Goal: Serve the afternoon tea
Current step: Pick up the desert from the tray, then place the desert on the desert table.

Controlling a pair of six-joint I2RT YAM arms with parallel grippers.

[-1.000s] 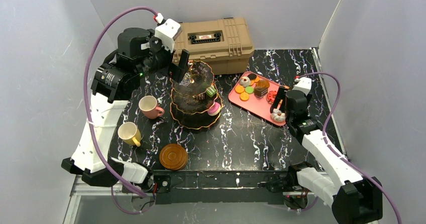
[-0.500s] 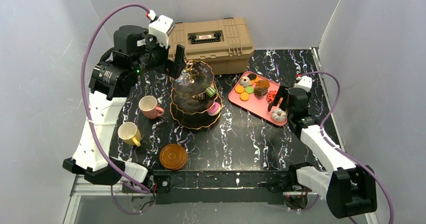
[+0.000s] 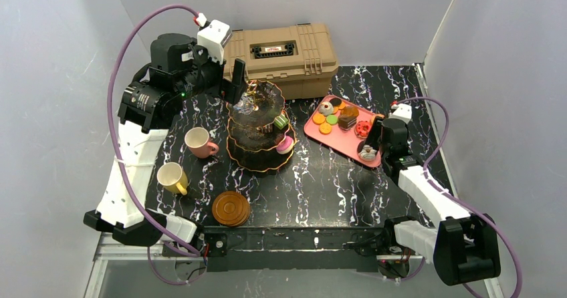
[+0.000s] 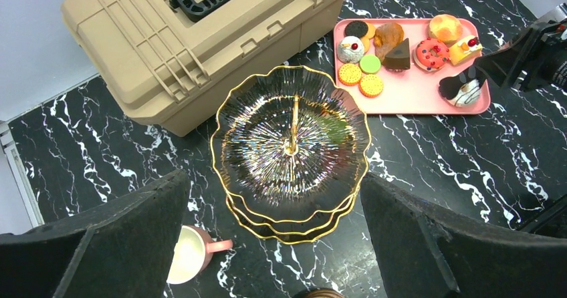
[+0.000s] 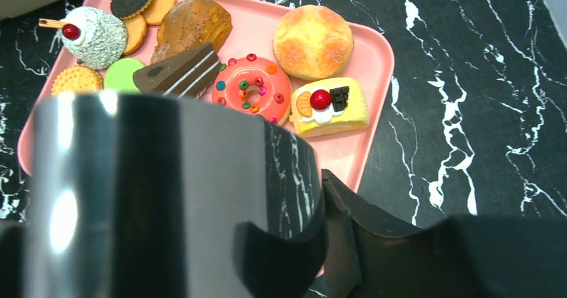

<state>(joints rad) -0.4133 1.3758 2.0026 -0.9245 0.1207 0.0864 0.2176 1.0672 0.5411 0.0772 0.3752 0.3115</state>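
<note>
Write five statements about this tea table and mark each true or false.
1. The toolbox is open. False: its lid is shut.
2. The top tier of the stand is bare. True.
3. Both cups sit on saucers. False: the pink cup and yellow cup stand on the table, and the saucers are stacked apart.
4. The left pincer hangs open over the stand. True.
5. The tray is bare. False: it holds pastries.

Top external: high at near edge, looks down over whole surface (image 3: 321, 178). Left wrist: well above stand (image 4: 292, 144), faces straight down; also catches toolbox (image 4: 167, 51) and pink tray (image 4: 408, 94). Right wrist: close over same tray, tilted down. Tray shared by all three views; stand by top and left wrist.
</note>
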